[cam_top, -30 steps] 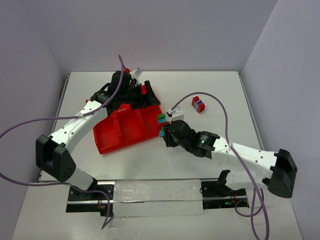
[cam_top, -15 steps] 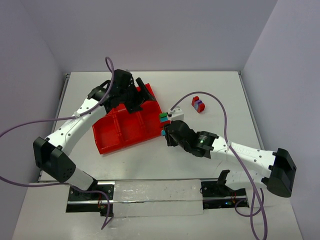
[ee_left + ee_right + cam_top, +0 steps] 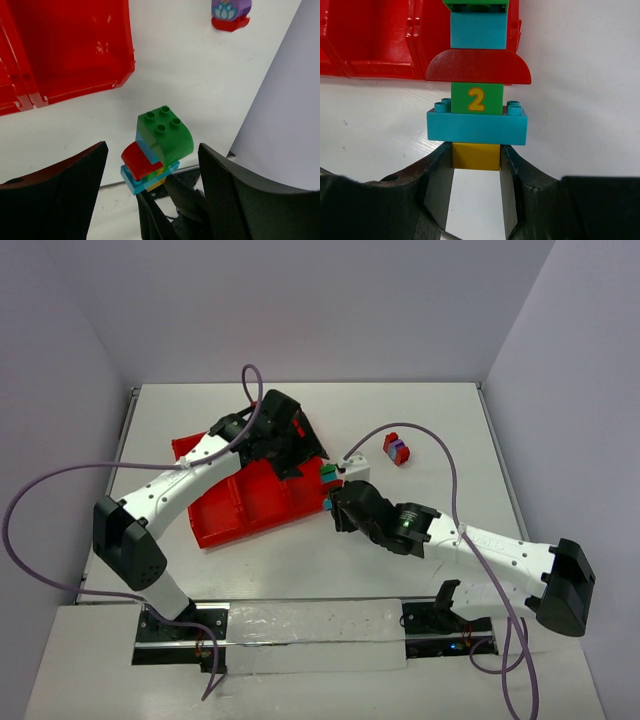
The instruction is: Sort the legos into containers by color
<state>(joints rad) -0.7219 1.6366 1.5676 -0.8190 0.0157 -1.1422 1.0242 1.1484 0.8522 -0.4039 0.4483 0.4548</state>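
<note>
White tabletop (image 3: 420,420) and pale lilac walls frame the scene, with the red tray (image 3: 240,505) lying askew left of centre and the lego stack (image 3: 325,480) held in the air just beside its right-hand corner. The right gripper (image 3: 476,165) is clamped on the stack's lowest piece, the yellow brick (image 3: 476,156), and the rest of the stack points away from it toward the tray. The left gripper (image 3: 152,149) stands apart with nothing in it. In its wrist view its two fingers (image 3: 75,185) flank the stack with clear gaps on both sides, and the green top brick (image 3: 165,132) faces the camera. The step in hand looks like pulling that green brick off. To do it well, the left jaws should centre on the green brick alone and close on its flat sides, clear of the teal piece beneath it. They should then peel it off with a slight tilt while the right arm holds firm. The right grip is only on a small base brick, so a hard sideways tug could twist the whole stack loose. A small stack of a purple brick between two red ones (image 3: 397,449) sits on the table well apart to the right. One green brick (image 3: 477,99) carries a yellow "2". The purple brick (image 3: 230,9) shows a flower print, and no brand name is readable.
</note>
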